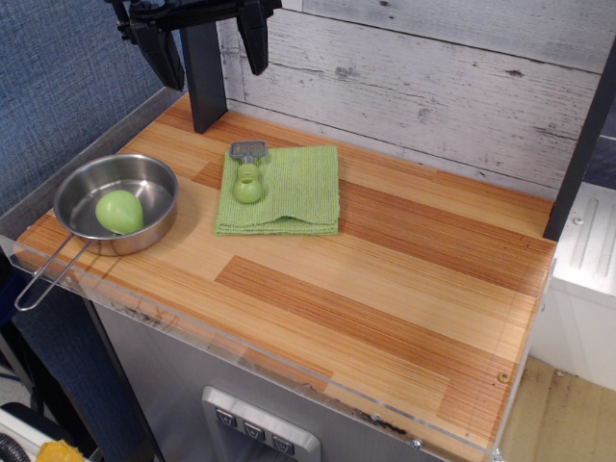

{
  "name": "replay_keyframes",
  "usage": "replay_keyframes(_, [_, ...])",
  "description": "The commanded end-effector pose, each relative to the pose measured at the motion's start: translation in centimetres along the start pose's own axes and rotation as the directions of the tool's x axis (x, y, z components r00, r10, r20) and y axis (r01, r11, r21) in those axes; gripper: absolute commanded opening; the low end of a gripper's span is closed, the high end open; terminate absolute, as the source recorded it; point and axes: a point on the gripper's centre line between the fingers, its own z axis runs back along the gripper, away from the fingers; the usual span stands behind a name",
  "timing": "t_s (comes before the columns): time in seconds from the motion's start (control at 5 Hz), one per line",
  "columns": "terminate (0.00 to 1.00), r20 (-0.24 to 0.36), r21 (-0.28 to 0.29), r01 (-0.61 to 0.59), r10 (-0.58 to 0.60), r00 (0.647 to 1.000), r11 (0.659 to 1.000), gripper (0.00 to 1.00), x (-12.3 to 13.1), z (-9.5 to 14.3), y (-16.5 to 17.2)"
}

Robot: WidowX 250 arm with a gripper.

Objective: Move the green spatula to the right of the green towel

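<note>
Observation.image view: the green spatula (247, 176) lies on the left part of the green towel (289, 192). Its light-green handle is smooth, rounded and bulbous and points toward the front edge of the table. Its short grey slotted metal head points toward the back wall and reaches the towel's rear edge.

The towel is a light-green ribbed cloth, folded, roughly square, lying flat on the wooden table (385, 279). The table surface consists of lengthwise planks in light and darker tones, with a clear plastic rim along the edges.

Left of the towel, apart from it, stands a round stainless-steel pan (154, 192) with a thin wire handle extending past the front-left corner. A smooth green apple-like ball (119, 211) rests inside it.

The gripper (212, 43) hangs above the rear-left corner, well apart from the spatula. Its two dark fingers (253, 38) are spread wide and hold nothing. Whitewashed planks form the back wall (433, 87).
</note>
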Motion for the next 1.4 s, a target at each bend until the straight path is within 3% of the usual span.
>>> replay_keyframes(0.0, [0.0,0.0,0.0,0.0,0.0,1.0,1.0,1.0,0.0,0.0,0.0])
replay_keyframes(0.8, [0.0,0.004,0.022,0.006,-0.006,1.0,1.0,1.0,0.9,-4.6,-0.4])
replay_keyframes(1.2, [0.0,-0.053,0.043,0.008,-0.005,0.999,0.999,1.0,0.7,-8.0,-0.1])
